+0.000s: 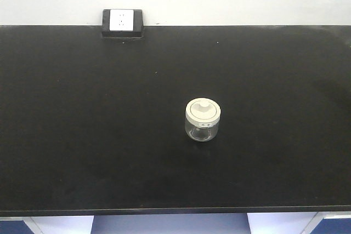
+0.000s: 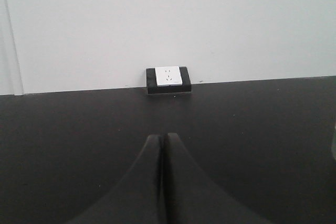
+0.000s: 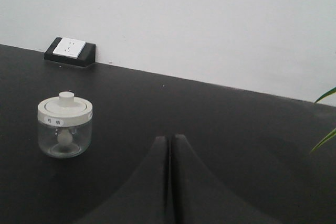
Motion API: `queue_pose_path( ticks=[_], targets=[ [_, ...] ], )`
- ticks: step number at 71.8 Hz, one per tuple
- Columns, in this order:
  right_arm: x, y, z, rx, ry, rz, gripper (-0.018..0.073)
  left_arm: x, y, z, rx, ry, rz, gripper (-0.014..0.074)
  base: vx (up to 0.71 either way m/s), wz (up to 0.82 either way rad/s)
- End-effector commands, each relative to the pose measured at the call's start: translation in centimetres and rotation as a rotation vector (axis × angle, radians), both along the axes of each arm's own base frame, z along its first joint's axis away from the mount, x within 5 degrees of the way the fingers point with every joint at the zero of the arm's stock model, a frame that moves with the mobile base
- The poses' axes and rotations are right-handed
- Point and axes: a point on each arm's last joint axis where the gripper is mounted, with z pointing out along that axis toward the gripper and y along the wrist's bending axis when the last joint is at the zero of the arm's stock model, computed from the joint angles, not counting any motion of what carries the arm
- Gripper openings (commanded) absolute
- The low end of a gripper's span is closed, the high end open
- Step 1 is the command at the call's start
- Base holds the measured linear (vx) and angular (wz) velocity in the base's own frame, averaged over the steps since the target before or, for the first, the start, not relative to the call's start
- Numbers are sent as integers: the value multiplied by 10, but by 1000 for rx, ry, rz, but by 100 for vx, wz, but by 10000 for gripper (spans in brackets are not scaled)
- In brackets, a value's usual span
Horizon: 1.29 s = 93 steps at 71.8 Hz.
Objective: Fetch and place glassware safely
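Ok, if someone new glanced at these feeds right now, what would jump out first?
The small glass jar with its off-white knobbed lid stands alone, upright, right of centre on the black counter. Next, the white wall socket at the counter's back edge. Both grippers, left and right, are shut, holding nothing.

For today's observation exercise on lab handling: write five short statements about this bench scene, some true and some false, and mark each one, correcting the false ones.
1. The glass jar stands upright on the black benchtop with its lid on. True.
2. The right gripper is clamped on the jar. False: it is shut on nothing, and the jar sits apart to its left.
3. A wall socket sits at the bench's back edge. True.
4. The left gripper is wide open. False: its fingers are closed together.
5. The lid has no label. False: a small white label sits on its rim.
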Motion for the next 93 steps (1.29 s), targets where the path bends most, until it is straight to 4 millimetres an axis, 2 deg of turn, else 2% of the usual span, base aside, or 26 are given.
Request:
queue_pose_path(
  ticks=[1, 19, 37, 93],
  targets=[
    [0, 0, 2, 42, -106, 3, -8, 0, -1, -3, -15, -48, -9, -7, 0, 0],
    [1, 0, -6, 56, -66, -3, -8, 0, -1, -3, -15, -48, -9, -7, 0, 0],
    [2, -7, -6, 116, -69, -129, -8, 0, -1, -3, -15, -48, -9, -7, 0, 0],
    [2, -7, -6, 146, -63, -129, -8, 0, -1, -3, -15, -48, -9, -7, 0, 0]
  ],
)
